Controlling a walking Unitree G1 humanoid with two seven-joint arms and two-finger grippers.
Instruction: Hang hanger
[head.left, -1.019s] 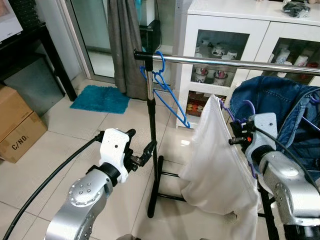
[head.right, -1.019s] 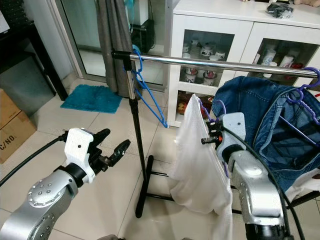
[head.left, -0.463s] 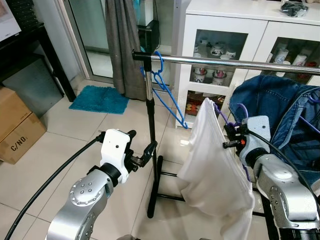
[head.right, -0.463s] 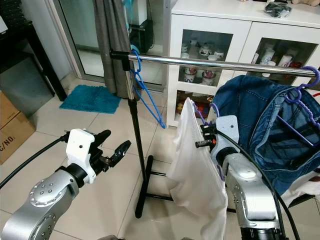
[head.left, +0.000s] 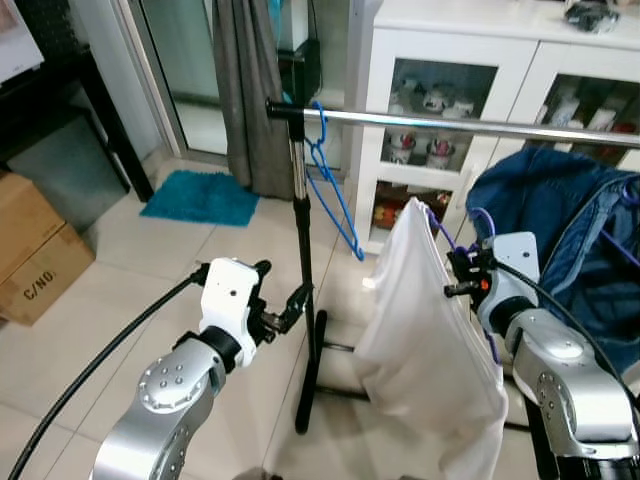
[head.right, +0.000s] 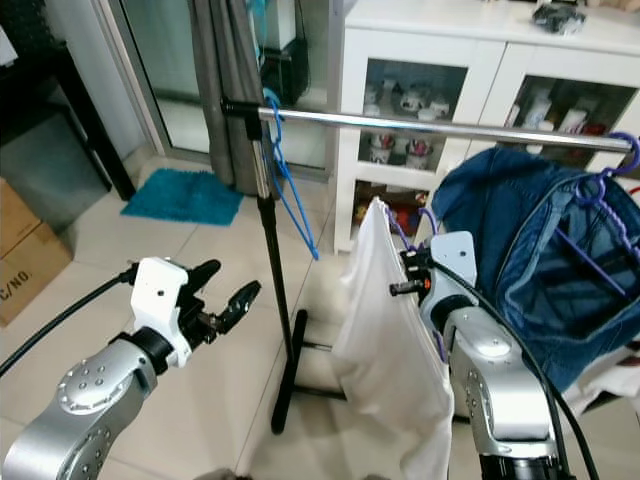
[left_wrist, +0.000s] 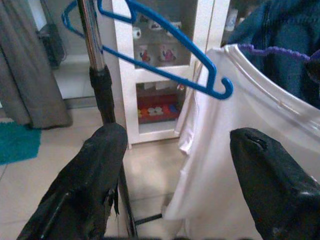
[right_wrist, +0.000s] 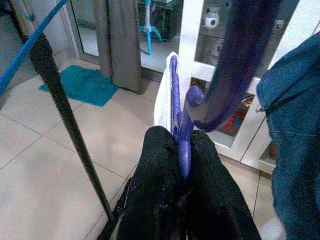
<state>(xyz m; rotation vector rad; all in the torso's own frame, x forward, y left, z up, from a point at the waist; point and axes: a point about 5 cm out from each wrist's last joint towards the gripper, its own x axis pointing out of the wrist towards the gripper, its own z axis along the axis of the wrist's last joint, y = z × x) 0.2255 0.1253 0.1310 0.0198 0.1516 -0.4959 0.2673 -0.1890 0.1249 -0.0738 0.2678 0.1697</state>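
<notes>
Carry step: right gripper (right_wrist: 181, 150) pinches purple hanger (right_wrist: 176, 100) w/ white shirt (head.left: 425, 330), below rail (head.left: 440, 124). Left gripper (left_wrist: 175, 185) spread, idle. Next: lift hook over rail.

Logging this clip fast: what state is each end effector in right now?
Left end effector: open, holding nothing.
Right end effector: closed on the purple hanger carrying the white garment.

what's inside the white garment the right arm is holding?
A purple hanger, pinched by the right end effector; its hook sticks out. The white garment covers the hanger's arms.
</notes>
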